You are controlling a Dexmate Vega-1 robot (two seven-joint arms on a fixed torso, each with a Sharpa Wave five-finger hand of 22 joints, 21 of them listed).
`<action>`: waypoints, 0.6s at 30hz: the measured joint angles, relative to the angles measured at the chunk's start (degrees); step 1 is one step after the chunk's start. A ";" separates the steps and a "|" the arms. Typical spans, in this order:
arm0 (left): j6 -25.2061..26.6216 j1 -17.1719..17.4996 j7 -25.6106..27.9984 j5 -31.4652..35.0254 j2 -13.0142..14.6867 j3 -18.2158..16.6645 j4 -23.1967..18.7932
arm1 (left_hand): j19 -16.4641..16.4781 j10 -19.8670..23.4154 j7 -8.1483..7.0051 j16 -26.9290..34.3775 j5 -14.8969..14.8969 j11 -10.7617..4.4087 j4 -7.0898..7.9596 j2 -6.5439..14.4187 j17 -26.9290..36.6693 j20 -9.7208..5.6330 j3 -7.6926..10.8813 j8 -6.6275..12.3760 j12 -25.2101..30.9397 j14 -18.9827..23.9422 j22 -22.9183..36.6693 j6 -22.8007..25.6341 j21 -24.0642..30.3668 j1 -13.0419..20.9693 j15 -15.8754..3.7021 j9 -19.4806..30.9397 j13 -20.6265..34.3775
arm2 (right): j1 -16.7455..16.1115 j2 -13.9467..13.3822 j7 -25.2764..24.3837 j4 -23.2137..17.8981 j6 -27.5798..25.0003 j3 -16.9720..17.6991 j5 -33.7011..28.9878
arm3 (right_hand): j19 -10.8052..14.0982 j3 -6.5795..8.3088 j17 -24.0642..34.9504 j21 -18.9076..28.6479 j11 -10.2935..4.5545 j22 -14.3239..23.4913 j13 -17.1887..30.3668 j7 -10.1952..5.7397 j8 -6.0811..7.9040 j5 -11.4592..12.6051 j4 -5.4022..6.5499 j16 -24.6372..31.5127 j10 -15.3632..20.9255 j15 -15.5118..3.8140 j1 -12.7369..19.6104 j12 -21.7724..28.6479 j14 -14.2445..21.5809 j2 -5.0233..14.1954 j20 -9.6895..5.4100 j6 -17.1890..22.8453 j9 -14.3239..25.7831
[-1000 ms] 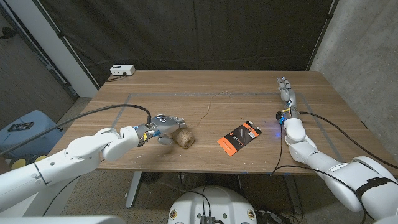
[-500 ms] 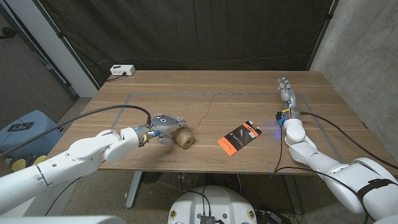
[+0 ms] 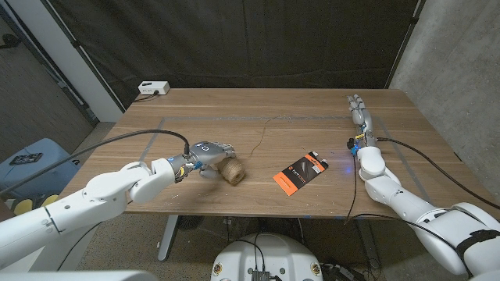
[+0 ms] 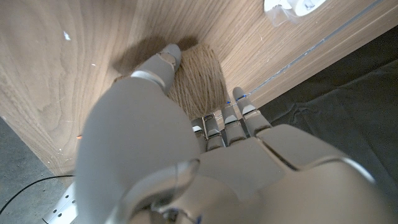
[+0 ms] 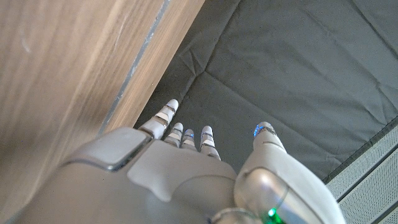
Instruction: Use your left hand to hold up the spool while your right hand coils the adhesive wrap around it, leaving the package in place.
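A spool point(image 3: 231, 173) wound with tan fibre lies on the wooden table point(image 3: 312, 133) near its front edge, left of centre. My left hand point(image 3: 208, 154) reaches it from the left; in the left wrist view the thumb lies along one side of the spool point(image 4: 200, 81) and the fingers point(image 4: 239, 102) curl over the other, gripping it. A thin loose strand point(image 3: 258, 140) runs from the spool toward the table's middle. The orange and black package point(image 3: 299, 172) lies flat right of the spool. My right hand point(image 3: 359, 114) is stretched out at the far right, fingers straight, holding nothing.
A white box point(image 3: 153, 88) sits at the back left corner. Pale tape lines point(image 3: 211, 118) mark a rectangle on the tabletop. A blue bin point(image 3: 31, 160) stands on the floor at the left. Black cables trail along both arms.
My left hand has closed in slightly over the spool, its fingers now on top of it. The spool, the package and the right hand have stayed where they were.
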 measured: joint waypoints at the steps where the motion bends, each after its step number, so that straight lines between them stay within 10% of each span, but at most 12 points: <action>1: 0.00 -0.02 0.00 -0.09 0.00 -0.07 -0.13 | 0.00 0.00 0.00 0.00 0.00 0.00 0.07 0.00 0.00 0.00 -0.07 0.00 0.00 0.00 0.00 0.00 0.00 0.00 0.00 0.00 0.01 | -0.37 -0.37 -0.10 -1.13 -0.62 0.13 -0.04 | 0.00 0.00 0.00 0.00 0.00 0.00 0.00 0.00 0.00 0.00 0.00 0.00 0.00 0.00 0.00 0.00 0.00 0.00 0.00 0.00 0.00; 18: 0.00 -0.51 -1.19 -1.53 -0.16 -1.32 -2.35 | 0.00 -0.02 -0.01 0.56 -0.16 0.00 0.22 0.01 0.78 0.00 -0.40 0.64 0.35 -0.01 0.00 -0.03 0.00 0.87 0.00 0.01 0.48 | -3.90 -3.40 -0.62 -10.26 -6.66 1.30 -0.46 | 0.00 0.00 0.00 0.00 0.00 0.00 0.00 0.00 0.00 0.00 0.00 0.00 0.00 0.11 0.00 0.00 0.12 0.00 0.00 0.00 0.00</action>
